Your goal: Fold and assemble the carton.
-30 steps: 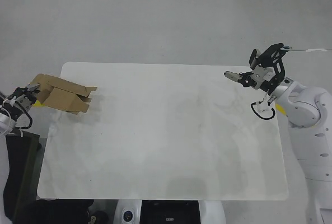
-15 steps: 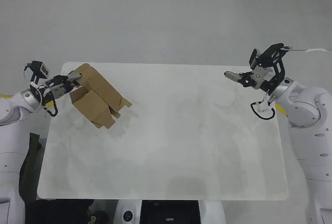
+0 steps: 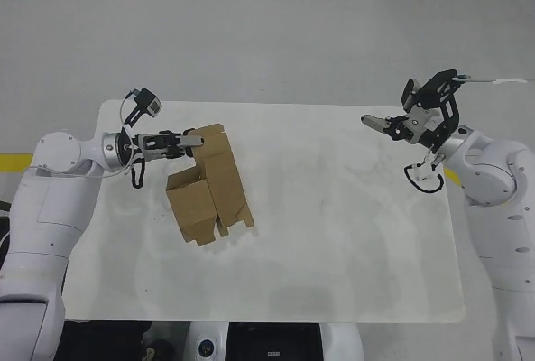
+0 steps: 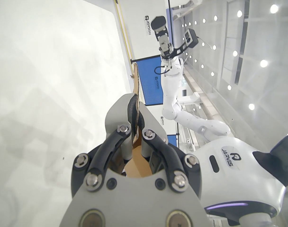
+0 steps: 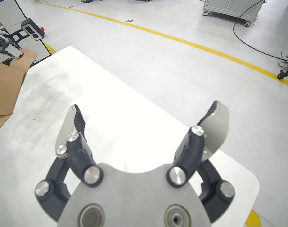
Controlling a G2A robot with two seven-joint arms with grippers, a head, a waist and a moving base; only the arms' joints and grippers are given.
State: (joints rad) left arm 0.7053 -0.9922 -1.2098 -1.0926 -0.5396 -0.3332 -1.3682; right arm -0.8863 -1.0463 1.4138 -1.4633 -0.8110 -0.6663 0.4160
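White and broad, the table (image 3: pixel 339 262) takes most of the top view, with grey floor (image 3: pixel 249 45) around it. Over its left part hangs the carton (image 3: pixel 208 194), held at its far edge by the left gripper (image 3: pixel 190 142). The jaws are pressed together on that cardboard edge, as the left wrist view shows well.

We judge that the step in hand is to bring the carton to the middle and lay it down, so that both arms can work on it. To do this well, we should lower it slowly until it lies flat. We should keep the pinch firm, because a thin edge can slip or tear. We should let go only when the table carries it. The right gripper (image 3: pixel 371 120) hangs over the far right corner, spread wide and holding nothing, well apart from the carton. It should come nearer only when the carton rests.

As for the carton, it is plain brown corrugated board, not yet a box. The panels are partly folded on each other, and the short flaps (image 3: pixel 235 221) stick out at the near end. Whether these flaps touch the table, we cannot tell.
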